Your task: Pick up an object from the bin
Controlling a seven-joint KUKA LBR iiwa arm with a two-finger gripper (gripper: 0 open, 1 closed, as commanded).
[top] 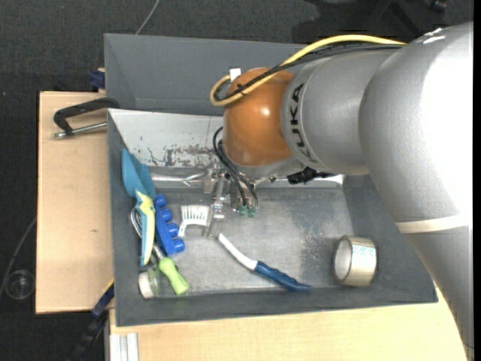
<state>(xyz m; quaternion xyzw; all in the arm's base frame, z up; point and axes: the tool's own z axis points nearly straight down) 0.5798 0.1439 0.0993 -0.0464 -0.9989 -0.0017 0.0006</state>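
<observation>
- Dark carpet lies all round the grey metal bin (225, 66), which takes up the middle of your frame. Pale board shows along its left and lower sides.
- Your arm (376, 111) comes in from the right, broad and silver, across the upper right of the frame. Its orange cover (255, 122) sits just above frame centre, with a yellow cable looped over it.
- The gripper (219, 200) hangs under the orange cover, low over the bin floor and a little left of centre. From this angle you cannot tell whether the pincer is spread or pressed together.
- Nearest thing: a small white brush-like piece (195, 215), flat on the floor just to the lower left of the gripper. You cannot tell whether the two touch.
- A blue studded block (170, 233) lies just left of the white brush-like piece, near the left wall.
- A toothbrush (263, 268) with a white neck and blue handle runs from just below the gripper down toward the lower right, ending near the lower wall.
- A tape roll (355, 260), pale and shiny, stands on edge in the lower right of the bin, well apart from the gripper.
- A heap lies along the left wall. A blue scoop (135, 173) is at its upper end, and a green-handled tool (174, 277) and a small clear jar (149, 284) are in the lower left corner.
</observation>
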